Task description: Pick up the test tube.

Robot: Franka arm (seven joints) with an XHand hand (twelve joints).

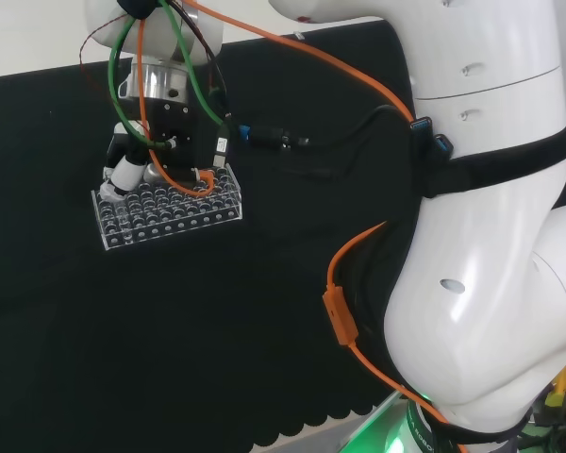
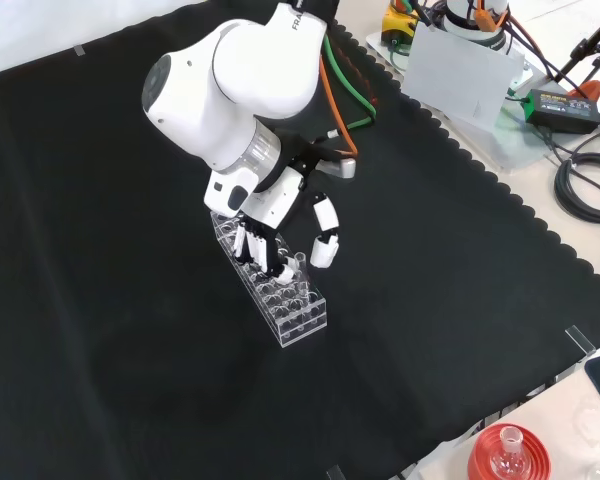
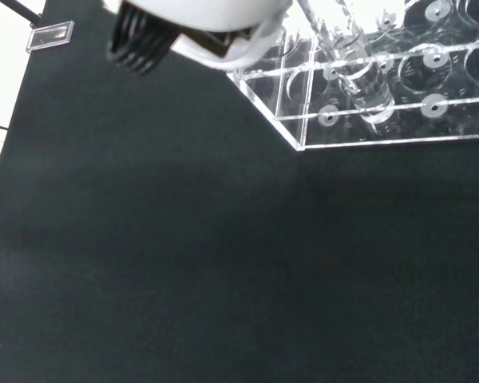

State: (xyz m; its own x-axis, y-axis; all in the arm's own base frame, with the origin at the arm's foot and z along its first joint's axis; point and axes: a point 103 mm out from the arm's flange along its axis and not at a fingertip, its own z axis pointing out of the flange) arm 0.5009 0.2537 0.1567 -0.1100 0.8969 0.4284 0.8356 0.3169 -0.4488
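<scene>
Black cloth [image 2: 130, 330]; clear test tube [image 3: 359, 76] in rack [image 2: 280, 300].

In the front view, the robot hand [image 2: 280, 225] hangs over the rack [image 2: 302, 318], on the cloth [image 2: 110, 300].

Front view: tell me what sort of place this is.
Probably a robotics lab set up for chemistry handling: a clear test tube rack on black cloth, a flask on a red ring stand, and cables off the bench.
</scene>
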